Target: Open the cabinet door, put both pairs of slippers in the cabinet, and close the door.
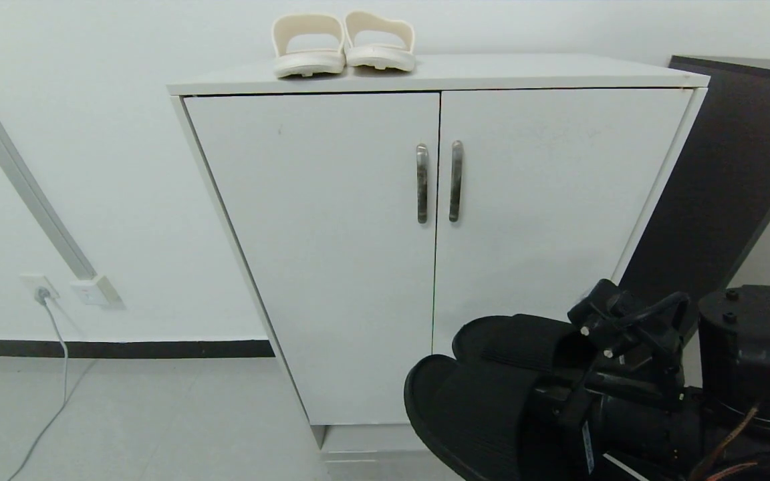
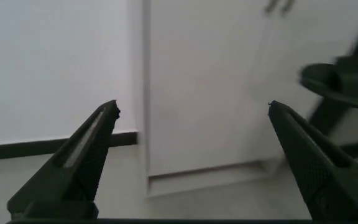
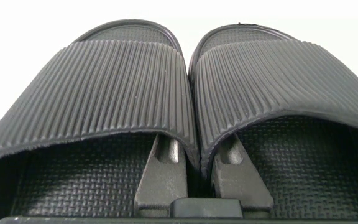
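Slippage is the near risk: the right pincer [image 3: 196,168] clamps the black slippers [image 1: 492,394] by their touching inner edges at five o'clock, so one could drop. Left pincer [image 2: 193,109] gapes. Cabinet doors [image 1: 318,254] are shut; one swinging out could strike the pair. Cream slippers [image 1: 343,43] sit at twelve o'clock.

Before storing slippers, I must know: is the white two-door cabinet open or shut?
Shut: both white cabinet doors lie flush, metal bar handles side by side.

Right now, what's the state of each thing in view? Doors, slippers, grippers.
Left door: shut.
Right door: shut.
White slippers: side by side on cabinet top.
Black slippers: held as a pair in right gripper.
Left gripper: open, empty.
Right gripper: shut on black slippers.
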